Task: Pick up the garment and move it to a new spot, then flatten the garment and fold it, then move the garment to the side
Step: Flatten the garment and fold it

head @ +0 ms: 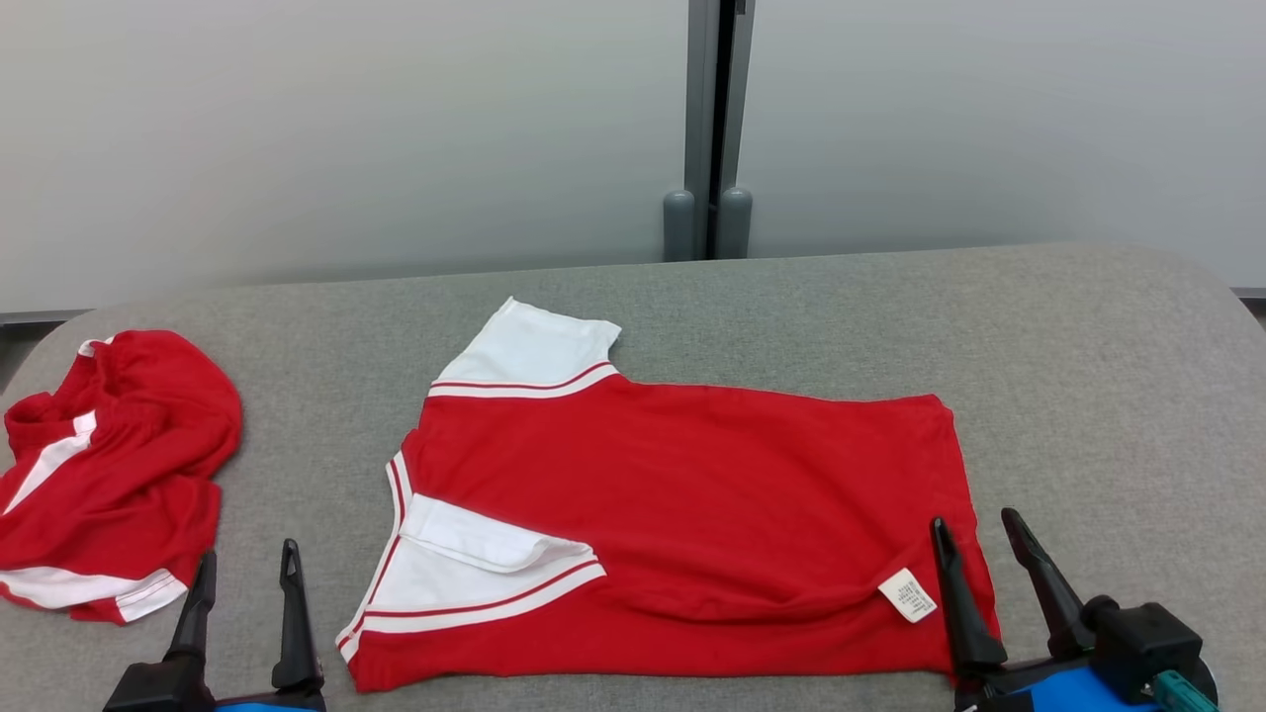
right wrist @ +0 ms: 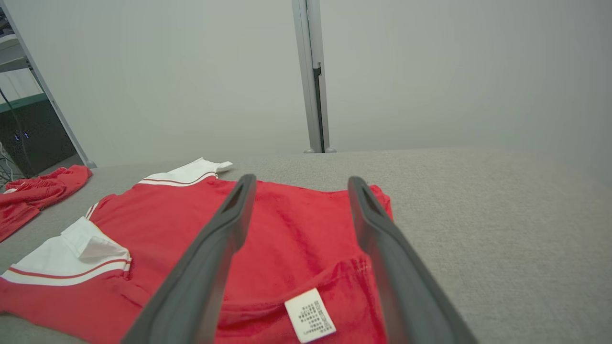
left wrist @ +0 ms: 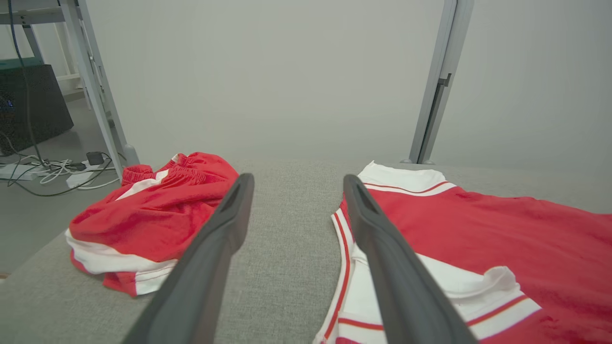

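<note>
Poising left gripper [head: 247, 550], wide and empty, beside the red jersey [head: 692, 494] lying central on the grey table [head: 1088, 396]; right gripper [head: 973, 517], equally wide, over its hem by the care label [head: 907, 595]. Risking pinching one layer only there, dragging creases toward the far sleeve [head: 534, 346].

a red garment [head: 692, 494] with white sleeves lies spread flat in the middle of the grey bench [head: 1088, 376], a white label [head: 907, 595] showing near its right hem. a second red-and-white piece [head: 109, 475] sits crumpled at the bench's left end. the left hand [head: 247, 554], fingers apart, is at the near edge between the two. the right hand [head: 973, 520], also spread, is over the garment's near right corner.
</note>
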### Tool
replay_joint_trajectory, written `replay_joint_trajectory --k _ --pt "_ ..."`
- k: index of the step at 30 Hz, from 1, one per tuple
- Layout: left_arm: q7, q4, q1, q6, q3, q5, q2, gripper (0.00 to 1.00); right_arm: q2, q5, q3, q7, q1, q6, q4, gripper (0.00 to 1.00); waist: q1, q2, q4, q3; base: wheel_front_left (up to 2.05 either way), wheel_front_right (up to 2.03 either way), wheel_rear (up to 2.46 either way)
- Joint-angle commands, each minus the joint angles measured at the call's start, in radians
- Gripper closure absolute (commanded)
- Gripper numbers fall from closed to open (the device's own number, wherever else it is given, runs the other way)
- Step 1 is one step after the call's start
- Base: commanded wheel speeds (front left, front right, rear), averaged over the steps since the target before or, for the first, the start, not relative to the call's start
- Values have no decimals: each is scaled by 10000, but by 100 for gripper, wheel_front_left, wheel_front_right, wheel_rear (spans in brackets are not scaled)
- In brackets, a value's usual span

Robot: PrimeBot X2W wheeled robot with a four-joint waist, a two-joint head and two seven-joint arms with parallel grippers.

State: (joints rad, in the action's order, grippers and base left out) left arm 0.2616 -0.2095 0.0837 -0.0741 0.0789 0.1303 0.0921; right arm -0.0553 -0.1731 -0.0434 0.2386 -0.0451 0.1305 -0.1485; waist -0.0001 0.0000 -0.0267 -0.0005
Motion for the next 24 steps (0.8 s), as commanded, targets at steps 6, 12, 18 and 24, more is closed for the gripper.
replay_joint_trajectory --k 6,12,18,24 --pt "48 -86 116 47 -65 13 32 0 50 163 45 -140 -195 6 -7 0 1 0 33 -25 0 0 0" --pt "48 -273 -464 -61 -160 150 100 0 50 276 126 -236 206 6 -138 0 1 0 -31 89 0 0 0" --pt "-265 -450 -2212 -320 -466 213 696 0 -310 528 488 -677 1536 6 -281 0 1 0 -191 650 0 0 0" --pt "-963 -835 -4359 -507 -923 532 1361 0 -781 471 491 -1367 3074 6 -603 0 1 0 -439 1462 0 0 0"
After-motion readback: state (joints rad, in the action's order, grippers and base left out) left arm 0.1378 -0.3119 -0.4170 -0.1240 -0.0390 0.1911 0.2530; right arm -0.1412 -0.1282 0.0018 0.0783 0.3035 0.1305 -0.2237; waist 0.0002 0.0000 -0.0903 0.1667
